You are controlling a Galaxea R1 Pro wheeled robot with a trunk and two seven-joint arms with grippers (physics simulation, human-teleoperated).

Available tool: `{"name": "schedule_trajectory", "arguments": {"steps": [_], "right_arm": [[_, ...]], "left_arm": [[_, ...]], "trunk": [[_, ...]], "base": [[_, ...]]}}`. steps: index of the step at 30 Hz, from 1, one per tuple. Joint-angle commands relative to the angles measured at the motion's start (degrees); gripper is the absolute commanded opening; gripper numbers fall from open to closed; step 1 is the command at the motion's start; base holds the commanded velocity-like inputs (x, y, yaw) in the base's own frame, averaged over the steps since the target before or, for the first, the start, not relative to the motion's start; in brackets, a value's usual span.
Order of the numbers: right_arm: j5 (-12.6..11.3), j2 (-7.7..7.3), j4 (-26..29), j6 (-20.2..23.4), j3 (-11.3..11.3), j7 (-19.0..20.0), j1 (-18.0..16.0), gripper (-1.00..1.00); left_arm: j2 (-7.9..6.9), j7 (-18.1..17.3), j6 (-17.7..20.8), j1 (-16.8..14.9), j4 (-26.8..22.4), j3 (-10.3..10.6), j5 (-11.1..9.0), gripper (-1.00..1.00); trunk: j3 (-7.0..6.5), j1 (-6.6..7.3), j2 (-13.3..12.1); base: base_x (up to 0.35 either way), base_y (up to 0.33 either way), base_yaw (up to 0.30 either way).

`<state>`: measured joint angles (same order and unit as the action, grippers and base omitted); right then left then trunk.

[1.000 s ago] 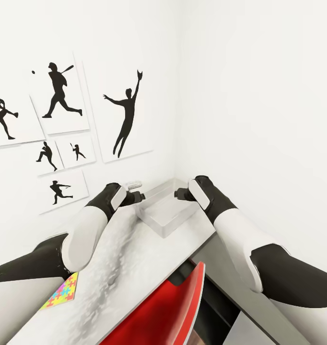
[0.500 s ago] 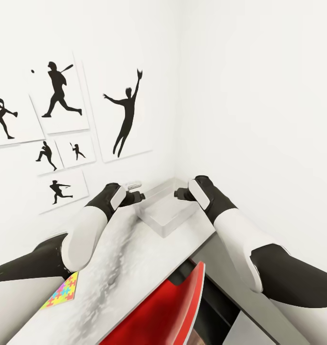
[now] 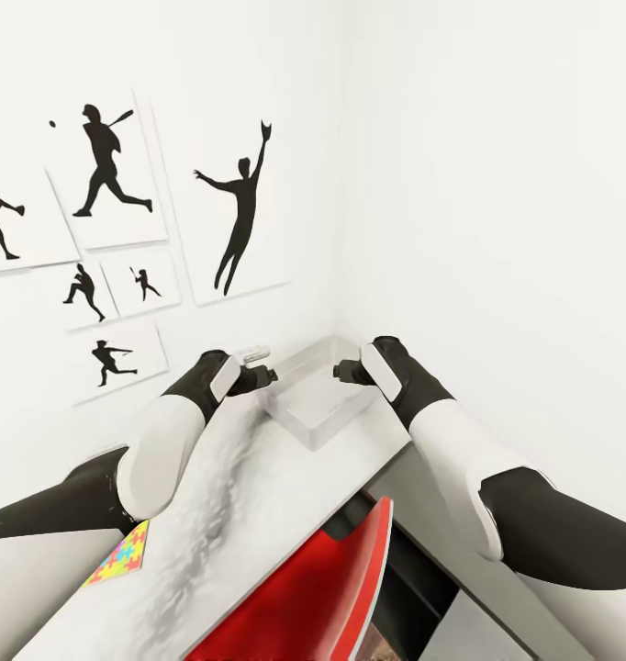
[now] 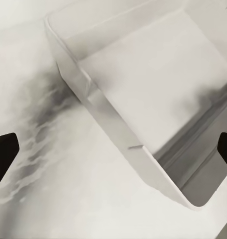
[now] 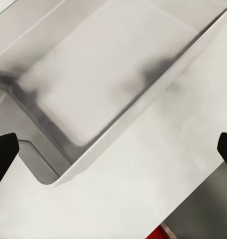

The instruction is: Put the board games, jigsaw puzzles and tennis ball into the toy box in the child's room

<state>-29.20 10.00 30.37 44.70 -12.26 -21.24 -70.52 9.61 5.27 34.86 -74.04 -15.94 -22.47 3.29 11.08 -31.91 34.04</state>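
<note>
Pictures [image 3: 120, 239] on the wall have slid toward 10 o'clock since earlier; the camera shifted. Both grippers, left [image 3: 269, 375] and right [image 3: 339, 371], hover spread wide over the grey tray [image 3: 315, 428] on the pale table [image 3: 258, 514], puzzle [image 3: 120, 556] at 8 o'clock.

Each arm is built of smooth segments, black at the upper part, glossy white along the forearm, black again at the wrist with a small white panel. The left gripper [image 3: 268, 375] and right gripper [image 3: 340, 370] are black, with dark blunt fingertips [image 4: 4, 154].
</note>
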Motion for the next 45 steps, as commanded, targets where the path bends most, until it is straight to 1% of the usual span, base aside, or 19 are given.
{"name": "schedule_trajectory", "arguments": {"steps": [1,9,12,16,17,21,25,29,32,45], "right_arm": [[-0.51,0.00,0.04,0.09,-0.14,-0.50,-0.06,1.00],[-0.61,0.00,0.19,-0.06,-0.14,-0.45,-0.06,1.00],[-1.43,0.00,1.39,-0.06,-0.12,-0.48,-0.06,1.00],[-3.91,0.00,3.88,-0.05,-0.13,-0.69,-0.06,1.00],[-4.52,0.00,4.30,-0.05,-0.13,-0.73,-0.06,1.00],[-5.38,0.00,4.90,-0.15,-0.14,-0.83,-0.06,1.00],[-5.53,0.00,5.03,-0.22,-0.08,-0.88,-0.06,1.00],[-5.60,0.00,5.12,-1.50,-0.06,-0.95,-0.06,1.00],[-5.65,0.00,5.13,-1.89,-0.05,-0.98,-0.06,1.00],[-5.69,0.00,5.14,-2.23,-0.05,-0.98,-0.06,1.00]], "left_arm": [[0.06,0.09,0.30,-0.05,-0.16,-0.47,0.32,1.00],[0.06,0.09,0.37,-0.05,-1.66,-0.56,0.32,1.00],[0.06,0.09,0.49,-0.10,-1.93,-0.61,0.32,1.00],[0.06,0.09,1.48,-0.16,-3.53,-0.63,0.32,1.00],[0.06,0.09,2.14,-0.17,-4.46,-0.64,0.32,1.00],[0.10,0.09,5.34,-0.14,-8.04,-0.69,0.32,1.00],[0.13,0.09,6.38,-0.14,-9.54,-1.30,0.32,1.00],[0.10,0.09,6.82,-0.26,-10.64,-3.26,0.32,1.00],[0.11,0.09,6.91,-0.29,-11.13,-3.89,0.32,1.00],[0.14,0.17,6.98,-0.31,-11.55,-4.37,0.40,1.00]], "trunk": [[0.20,-0.02,0.10],[0.94,-0.02,0.10],[1.22,-0.02,0.10],[1.59,-0.02,0.10],[1.68,-0.02,0.10],[2.05,-0.02,0.10],[2.42,-0.02,0.10],[2.79,-0.02,0.10],[3.07,-0.02,0.10],[4.27,-0.02,0.10]], "base": [[0.000,0.000,0.000],[0.000,0.000,0.000],[0.000,0.000,0.000],[0.000,0.000,0.000],[0.000,0.000,0.000],[0.000,0.000,0.000],[0.000,0.000,0.000],[0.000,0.000,0.000],[0.000,0.000,0.000],[0.000,0.000,0.000]]}}
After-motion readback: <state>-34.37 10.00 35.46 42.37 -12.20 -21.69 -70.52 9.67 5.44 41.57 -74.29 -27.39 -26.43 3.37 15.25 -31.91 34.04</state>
